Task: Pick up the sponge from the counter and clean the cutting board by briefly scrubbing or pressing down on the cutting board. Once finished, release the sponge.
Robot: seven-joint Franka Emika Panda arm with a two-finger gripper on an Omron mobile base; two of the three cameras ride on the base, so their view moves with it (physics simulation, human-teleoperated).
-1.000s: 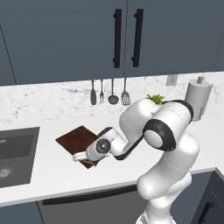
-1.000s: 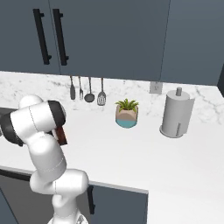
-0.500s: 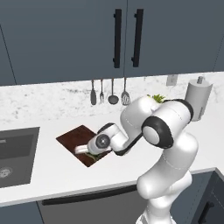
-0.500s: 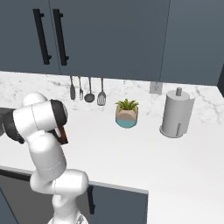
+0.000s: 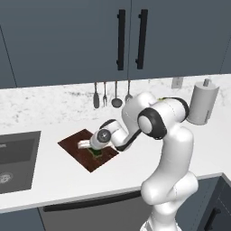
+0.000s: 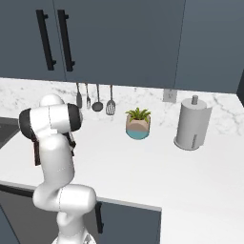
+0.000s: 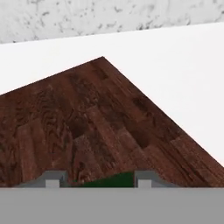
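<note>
The dark reddish-brown cutting board (image 5: 74,145) lies on the white counter (image 5: 54,176), just right of the sink. My gripper (image 5: 92,151) is low over the board's right part, shut on the sponge (image 5: 96,154), whose dark green shows beneath the hand. In the hand view the wood grain of the cutting board (image 7: 87,118) spreads close ahead. At the bottom of that view a strip of green sponge (image 7: 111,180) sits between the two fingertips of the gripper (image 7: 99,180). The sponge's yellow layer is hidden. White counter (image 7: 175,57) lies beyond the board's corner.
A dark recessed sink (image 5: 13,158) lies left of the board. Utensils (image 5: 110,94) hang on the marble backsplash behind it. A small potted plant (image 6: 138,124) and a paper towel holder (image 6: 192,124) stand further right. Dark cabinets hang above.
The hand with the sponge has slid a little farther back across the board, away from the counter's front edge. The board and the other things have stayed put.
</note>
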